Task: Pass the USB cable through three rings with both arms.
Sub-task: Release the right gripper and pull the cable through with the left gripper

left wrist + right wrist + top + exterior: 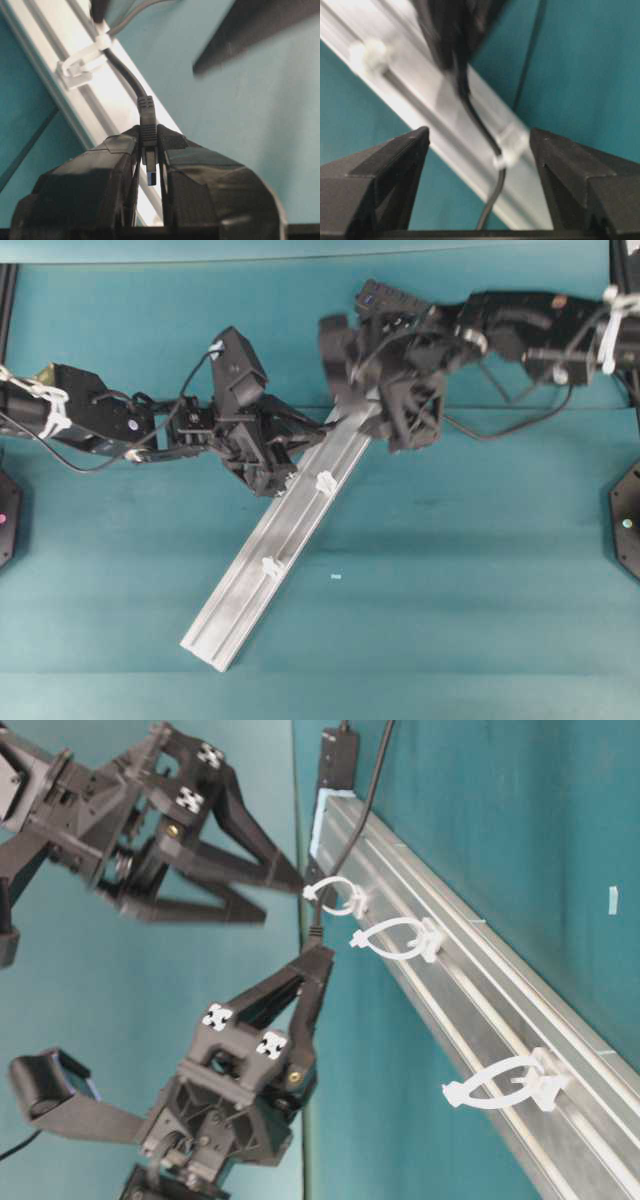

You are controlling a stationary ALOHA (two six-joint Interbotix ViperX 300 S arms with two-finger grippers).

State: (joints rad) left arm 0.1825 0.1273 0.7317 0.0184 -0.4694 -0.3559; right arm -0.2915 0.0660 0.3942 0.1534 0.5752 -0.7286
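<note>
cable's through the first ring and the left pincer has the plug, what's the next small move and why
Probably the left pincer should carry the plug toward the second ring and line it up with the opening. The USB cable already runs through the first ring, the left pincer is shut on the plug just past it, and the right pincer stands open, holding nothing.

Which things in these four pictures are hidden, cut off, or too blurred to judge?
- Overhead view: the first ring on the rail is hidden under the right claw, and the USB cable cannot be traced among the arms.
- Table-level view: the black hub's cord is cut off by the top edge.
- Right wrist view: the rings and USB cable are blurred.
- Left wrist view: the right claw is only a dark blur.
</note>
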